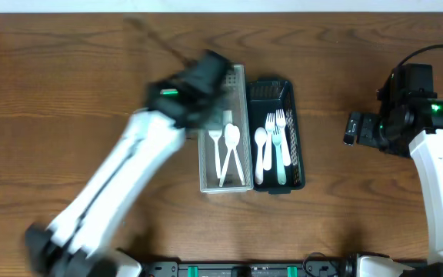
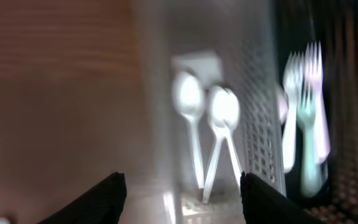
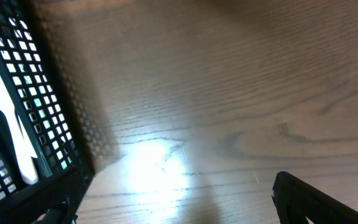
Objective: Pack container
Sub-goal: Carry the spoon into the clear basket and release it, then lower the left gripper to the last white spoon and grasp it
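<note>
A clear mesh container sits mid-table and holds white plastic spoons. A black mesh basket stands right beside it with white forks and spoons. My left gripper is blurred over the clear container's far end; it is open and empty. In the left wrist view the fingers straddle the container's left wall, with the spoons ahead and the forks to the right. My right gripper is open and empty to the right of the black basket.
Bare wooden tabletop surrounds the two containers. The right wrist view shows the wood with a bright glare patch next to the basket's wall. The arm bases stand at the table's near edge.
</note>
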Tool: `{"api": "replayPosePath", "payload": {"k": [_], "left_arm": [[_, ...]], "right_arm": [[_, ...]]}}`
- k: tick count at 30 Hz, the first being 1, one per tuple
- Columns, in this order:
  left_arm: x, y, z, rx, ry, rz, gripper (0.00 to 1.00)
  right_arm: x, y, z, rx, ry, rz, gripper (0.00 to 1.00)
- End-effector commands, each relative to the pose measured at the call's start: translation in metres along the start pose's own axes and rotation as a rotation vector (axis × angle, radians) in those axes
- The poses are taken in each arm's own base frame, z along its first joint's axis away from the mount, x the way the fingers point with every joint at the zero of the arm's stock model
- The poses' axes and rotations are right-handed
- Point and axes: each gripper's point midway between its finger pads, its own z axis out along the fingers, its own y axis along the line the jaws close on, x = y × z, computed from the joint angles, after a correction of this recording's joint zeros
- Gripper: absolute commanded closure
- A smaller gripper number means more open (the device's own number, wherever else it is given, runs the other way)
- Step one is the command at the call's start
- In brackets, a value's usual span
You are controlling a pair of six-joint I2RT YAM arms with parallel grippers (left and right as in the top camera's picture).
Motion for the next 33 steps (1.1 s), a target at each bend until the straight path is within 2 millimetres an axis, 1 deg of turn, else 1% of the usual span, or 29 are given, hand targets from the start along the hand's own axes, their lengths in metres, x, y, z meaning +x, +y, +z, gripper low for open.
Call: {"api": "replayPosePath", "payload": {"k": [1, 4, 6, 8, 11, 13, 14, 16, 19, 22, 27, 33], "left_arm": [[-0.006, 0.079, -0.043, -0.116, -0.095, -0.577, 0.25], [0.014, 0.131, -0.068, -0.19, -0.112, -0.935, 0.05], [0.033, 0.161, -0.085, -0.247, -0.124, -1.155, 0.03], [0.049, 0.182, -0.095, -0.293, -0.138, -1.311, 0.0], [0.07, 0.204, -0.1, -0.35, -0.15, -1.474, 0.02], [0.085, 0.217, -0.096, -0.396, -0.146, -1.572, 0.02], [0.092, 0.222, -0.092, -0.421, -0.14, -1.62, 0.02], [0.116, 0.233, -0.079, -0.498, -0.105, -1.75, 0.02], [0.147, 0.24, -0.057, -0.599, -0.038, -1.884, 0.02], [0.173, 0.245, -0.034, -0.661, 0.023, -1.976, 0.02], [0.202, 0.249, 0.007, -0.659, 0.1, -2.075, 0.02], [0.222, 0.26, 0.036, -0.67, 0.094, -2.147, 0.01]], "right_arm": [[0.0, -0.002, -0.001, -0.001, 0.001, -0.006, 0.01], [0.001, -0.002, -0.001, -0.004, 0.002, -0.006, 0.01], [0.001, -0.001, -0.001, -0.009, 0.002, -0.006, 0.01], [0.001, -0.001, -0.001, -0.009, 0.002, -0.006, 0.01], [0.001, 0.0, -0.001, -0.012, 0.003, -0.006, 0.01], [0.001, 0.001, -0.001, -0.017, 0.004, -0.006, 0.01], [0.001, 0.001, -0.001, -0.02, 0.005, -0.006, 0.01], [0.002, 0.002, -0.001, -0.023, 0.007, -0.006, 0.01], [0.003, 0.001, -0.001, -0.022, 0.012, -0.006, 0.01], [0.003, 0.001, -0.001, -0.022, 0.014, -0.006, 0.01], [0.005, 0.001, -0.001, -0.02, 0.021, -0.007, 0.01], [0.009, 0.0, -0.001, -0.017, 0.035, -0.011, 0.01]]}}
